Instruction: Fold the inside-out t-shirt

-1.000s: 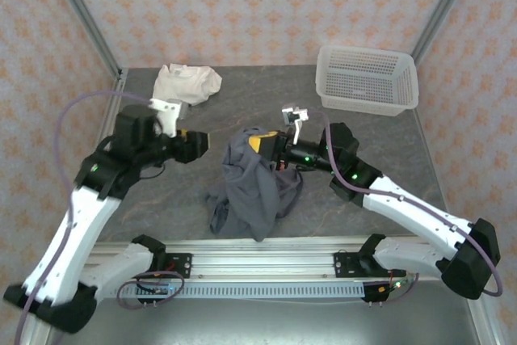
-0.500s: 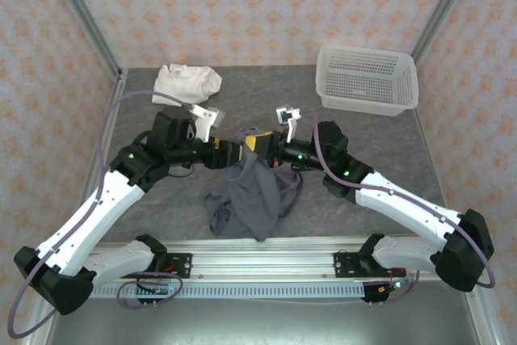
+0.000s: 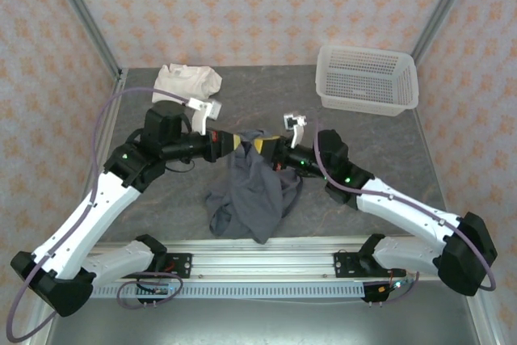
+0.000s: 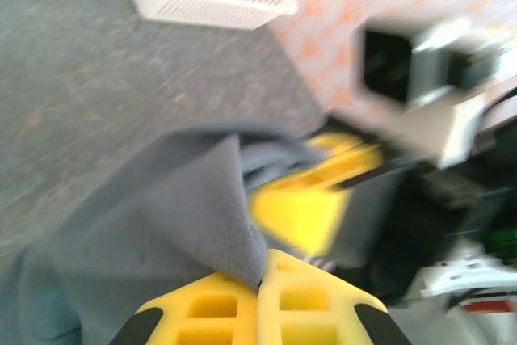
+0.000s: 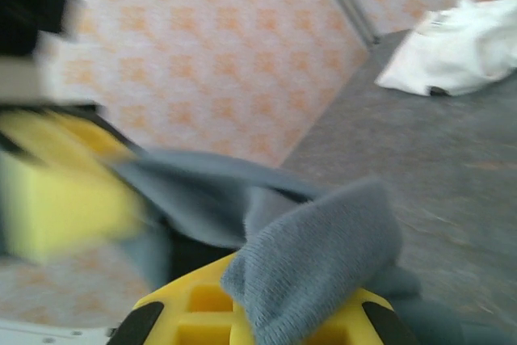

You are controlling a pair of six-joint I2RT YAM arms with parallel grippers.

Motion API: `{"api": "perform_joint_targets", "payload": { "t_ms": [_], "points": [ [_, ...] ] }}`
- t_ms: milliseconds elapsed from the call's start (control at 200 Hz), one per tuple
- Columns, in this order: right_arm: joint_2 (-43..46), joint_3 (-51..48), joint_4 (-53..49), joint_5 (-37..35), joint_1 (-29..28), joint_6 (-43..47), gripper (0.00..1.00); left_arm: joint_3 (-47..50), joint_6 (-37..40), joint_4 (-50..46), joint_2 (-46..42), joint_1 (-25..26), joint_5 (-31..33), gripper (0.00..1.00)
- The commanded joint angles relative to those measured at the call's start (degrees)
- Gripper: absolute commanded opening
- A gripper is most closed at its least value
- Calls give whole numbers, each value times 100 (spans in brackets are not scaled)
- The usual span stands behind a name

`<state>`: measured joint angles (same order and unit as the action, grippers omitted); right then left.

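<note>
- The inside-out t-shirt (image 3: 252,195) droops at centre frame, long axis running toward the desk's (image 3: 182,208) near edge.
- Just beyond, left end effector (image 3: 230,142) and right end effector (image 3: 260,145), nearly touching, each pinch its upper edge shut; neither is nearer.

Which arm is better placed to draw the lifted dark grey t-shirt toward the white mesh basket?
Right, likely: the right gripper pinches the dark grey t-shirt on the side nearer the white mesh basket and reaches in from there.
</note>
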<state>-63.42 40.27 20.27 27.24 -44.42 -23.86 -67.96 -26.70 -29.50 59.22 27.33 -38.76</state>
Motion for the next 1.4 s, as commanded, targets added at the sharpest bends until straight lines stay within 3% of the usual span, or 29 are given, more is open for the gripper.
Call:
{"api": "perform_joint_targets", "payload": {
  "t_ms": [0,75,195,280,415,530,640,831,911,941,996,1021,1131,1186,1281,1361,1396],
  "points": [
    [37,-822,218,-859,68,480,6,-338,-1497,1498,-106,-329,-972,0],
    [24,-810,-92,-859,65,593,32,-533,-1908,1871,124,-341,-1458,0],
    [484,-169,-1182,-1116,36,421,44,-783,-1351,1117,298,-299,-1468,0],
    [995,92,-1641,-1925,-309,768,50,-768,-996,832,337,-292,-1590,0],
    [1395,58,-1270,-3047,-1068,2400,54,-809,-688,604,524,-159,-2042,0],
    [1038,231,-908,-3016,-1088,3431,62,-918,-458,503,572,-7,-2229,0],
    [355,749,-1146,-2990,-1089,4274,63,-1070,5,233,582,120,-2352,0],
    [-239,1143,-1071,-2181,-1094,4481,68,-1118,224,-16,623,145,-2378,0],
    [-369,1264,-1161,-1955,-1087,4255,65,-1171,366,-196,667,144,-2381,0],
    [-386,1312,-1234,-1931,-1088,4133,55,-1222,478,-310,675,141,-2361,0],
    [-297,1288,-1194,-1755,-1078,3845,13,-1336,775,-749,666,128,-1986,0],
    [-192,1217,-1137,-1568,-1065,3694,0,-1401,959,-1043,662,116,-1663,0],
    [541,798,-790,-388,-934,2715,0,-1386,1477,-2391,615,-218,867,0],
    [908,696,-810,62,-842,2268,0,-893,1415,-2426,484,-664,1572,0],
    [1292,558,-524,618,-804,1560,0,-11,1283,-1564,366,-1213,894,0],
    [1320,521,-204,854,-773,1145,0,51,842,-796,610,-1113,-115,0],
    [1270,551,-121,970,-739,1019,0,-26,749,-635,710,-986,-236,9]
  ]
}}
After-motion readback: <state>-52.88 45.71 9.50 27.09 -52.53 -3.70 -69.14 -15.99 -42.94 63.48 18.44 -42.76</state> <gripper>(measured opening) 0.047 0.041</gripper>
